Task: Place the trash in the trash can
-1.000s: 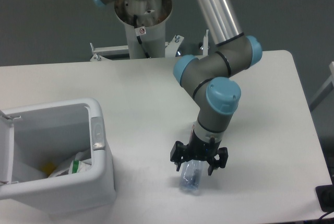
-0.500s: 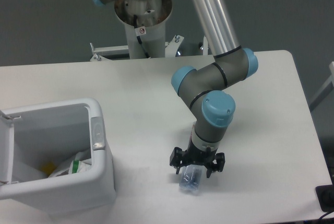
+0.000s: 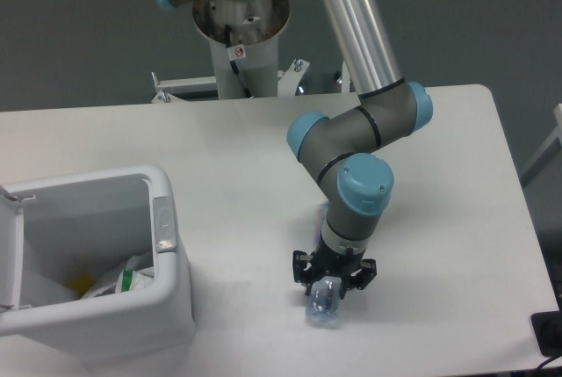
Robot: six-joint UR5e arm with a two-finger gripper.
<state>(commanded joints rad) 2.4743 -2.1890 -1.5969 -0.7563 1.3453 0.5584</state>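
arm bent down, gripper clamped around bottle on table

No legible text anywhere. Small red-and-white sticker on robot pedestal, upper centre of frame: too small to read.

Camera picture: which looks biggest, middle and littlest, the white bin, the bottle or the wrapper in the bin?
1. Trash can, by far the biggest.
2. Bottle, lying on the table under the gripper and partly hidden by it.
3. Wrapper, only partly visible inside the trash can, so its place after the bottle is unsure.
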